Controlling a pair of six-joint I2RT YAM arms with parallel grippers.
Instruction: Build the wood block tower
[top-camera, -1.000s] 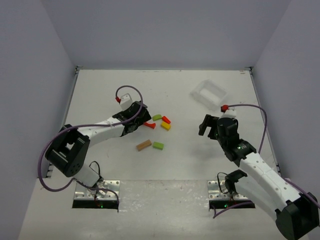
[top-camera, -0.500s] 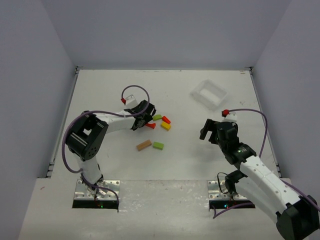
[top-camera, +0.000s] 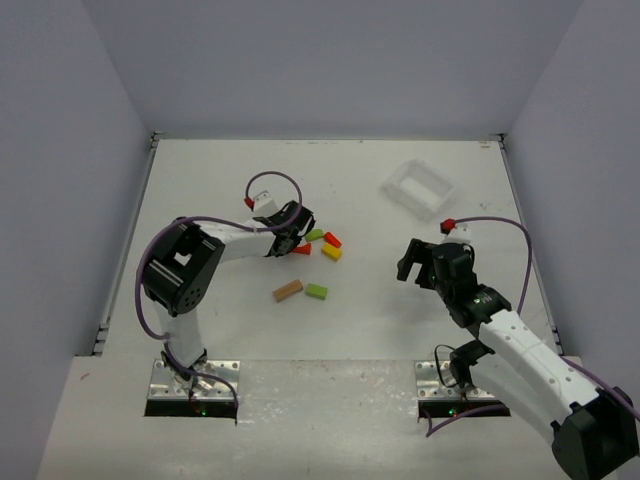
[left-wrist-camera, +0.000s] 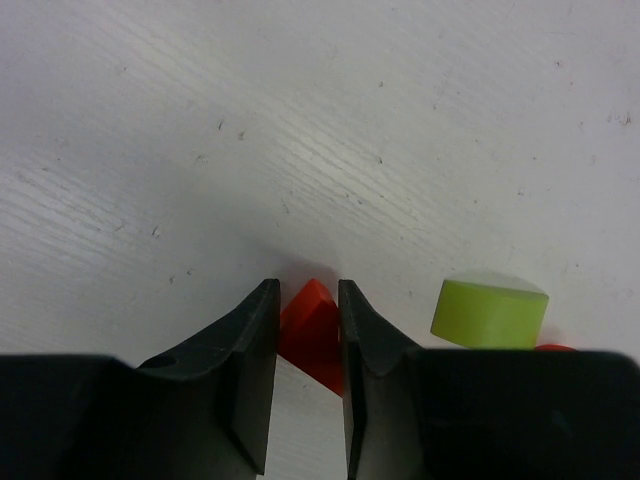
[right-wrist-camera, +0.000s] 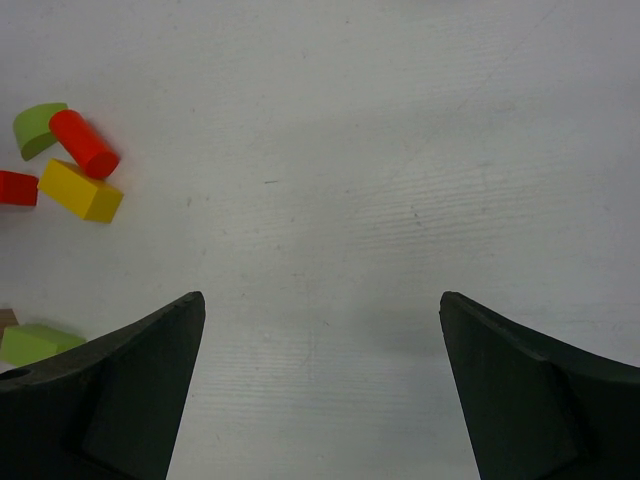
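Two tools, we note | left tool (left-wrist-camera: 305, 292) clamped on red block (left-wrist-camera: 308, 322) beside green block (left-wrist-camera: 490, 313) | right tool (right-wrist-camera: 320, 300) wide

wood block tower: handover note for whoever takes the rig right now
left fingers: shut on the red block, down at the table.
right fingers: open, empty, over bare table.
loose: green half-round, red cylinder, yellow block beside the left fingers; tan block and green block closer to the near edge.
done: nothing stacked.
left to do: lift the red block, build the whole tower.
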